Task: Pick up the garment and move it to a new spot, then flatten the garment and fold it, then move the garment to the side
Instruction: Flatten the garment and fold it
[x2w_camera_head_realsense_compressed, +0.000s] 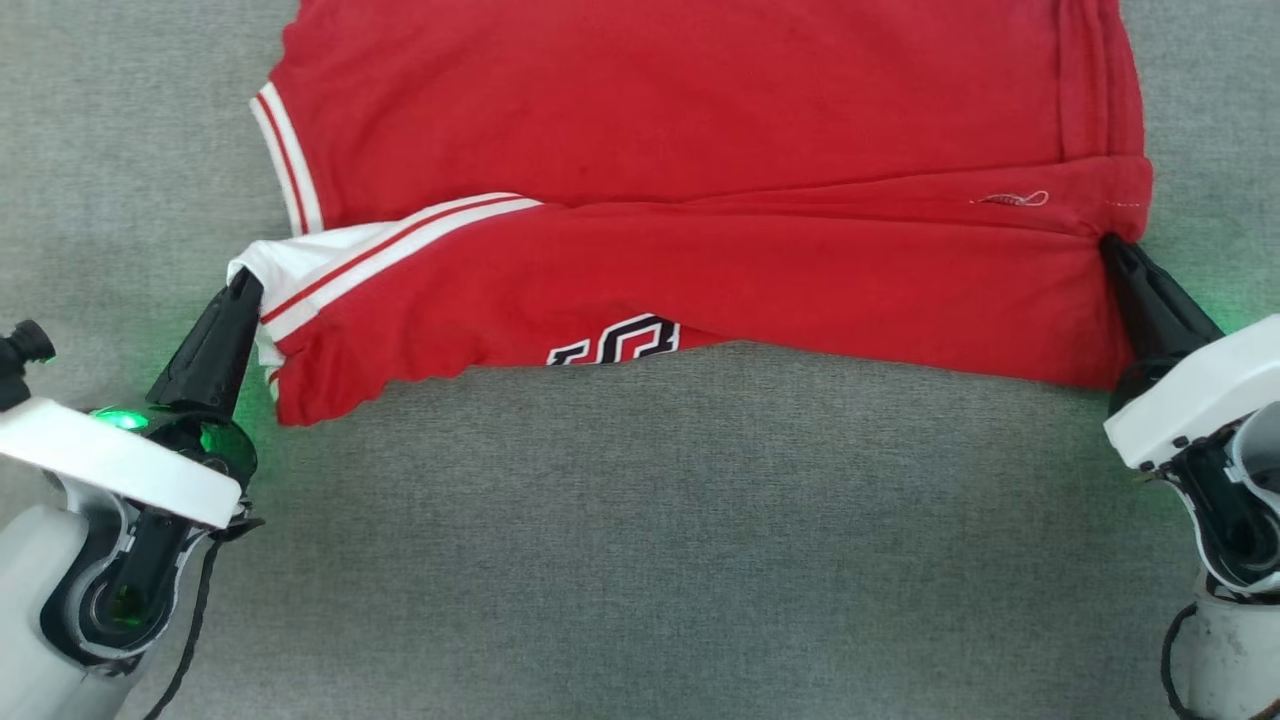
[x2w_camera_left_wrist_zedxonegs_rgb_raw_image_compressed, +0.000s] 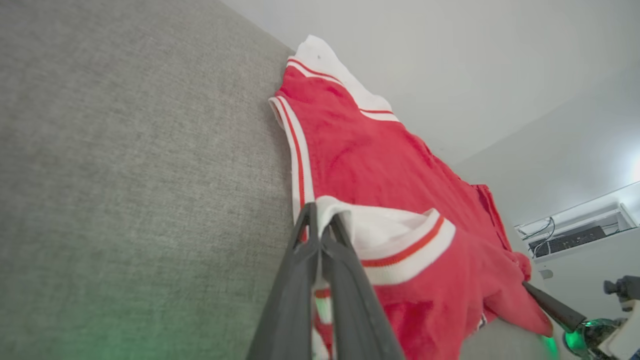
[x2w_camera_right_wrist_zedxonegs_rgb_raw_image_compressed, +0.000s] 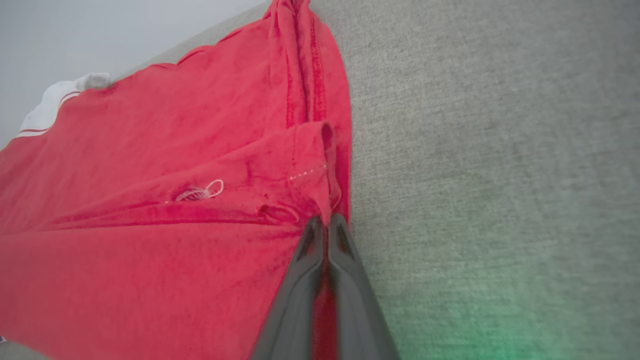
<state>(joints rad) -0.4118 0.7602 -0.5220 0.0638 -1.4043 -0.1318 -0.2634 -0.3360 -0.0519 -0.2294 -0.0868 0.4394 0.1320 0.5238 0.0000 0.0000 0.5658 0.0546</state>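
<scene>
The garment (x2w_camera_head_realsense_compressed: 700, 150), a red jersey with white, red-striped trim, lies across the far part of the grey surface. Its near edge is lifted and doubled over the rest, with black white-edged lettering (x2w_camera_head_realsense_compressed: 615, 340) peeking from underneath. My left gripper (x2w_camera_head_realsense_compressed: 245, 285) is shut on the garment's white trim corner (x2w_camera_left_wrist_zedxonegs_rgb_raw_image_compressed: 350, 220) at the left. At the right, my right gripper (x2w_camera_head_realsense_compressed: 1110, 245) is shut on the red hem corner (x2w_camera_right_wrist_zedxonegs_rgb_raw_image_compressed: 320, 165). In each wrist view, cloth runs between that gripper's closed fingers (x2w_camera_left_wrist_zedxonegs_rgb_raw_image_compressed: 320, 220) (x2w_camera_right_wrist_zedxonegs_rgb_raw_image_compressed: 324, 222).
Grey woven fabric (x2w_camera_head_realsense_compressed: 650, 540) covers the surface under and in front of the garment. A pale wall and a white shelf with cables (x2w_camera_left_wrist_zedxonegs_rgb_raw_image_compressed: 575, 235) lie beyond the far side in the left wrist view.
</scene>
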